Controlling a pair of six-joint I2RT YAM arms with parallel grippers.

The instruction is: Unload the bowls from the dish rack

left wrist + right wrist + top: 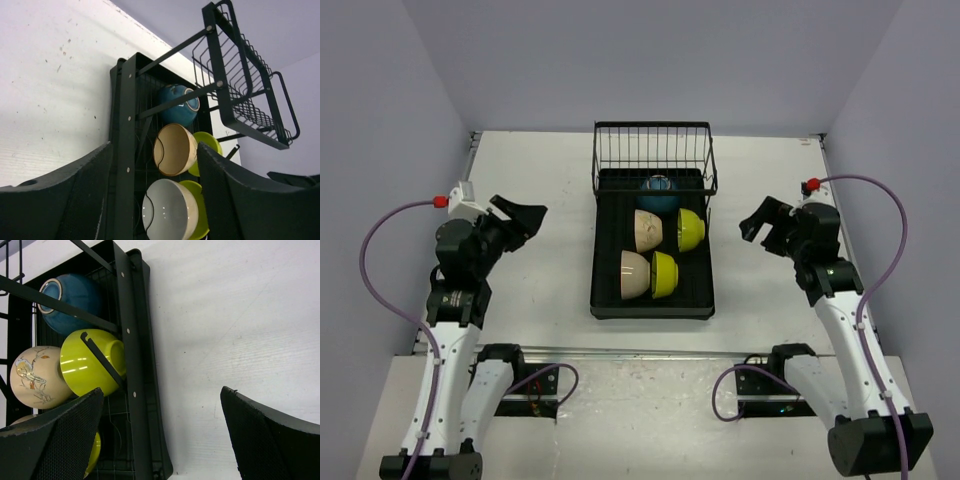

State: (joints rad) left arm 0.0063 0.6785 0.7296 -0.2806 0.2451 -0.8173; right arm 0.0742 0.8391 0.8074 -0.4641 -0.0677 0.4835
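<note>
1. Overhead, the dish rack (603, 250) is holding a blue bowl (659, 194), cream bowls (648, 230) and lime bowls (691, 229). The left gripper (525, 218) is hovering left of the rack and the right gripper (763, 222) right of it.
2. Left wrist: the fingers (65, 200) are gaping wide, empty, facing the rack (125, 125).
3. Right wrist: the fingers (270, 440) are standing fully apart, empty, beside the rack (142, 390).

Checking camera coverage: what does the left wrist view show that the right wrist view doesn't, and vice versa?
Left wrist only: the far cream round bowl and near cream round bowl, mouths open to camera. Right wrist only: a painted bird on the far cream bowl's outer wall. Both: the dark blue round bowl, a lime-green round bowl and the black ribbed dish rack.
</note>
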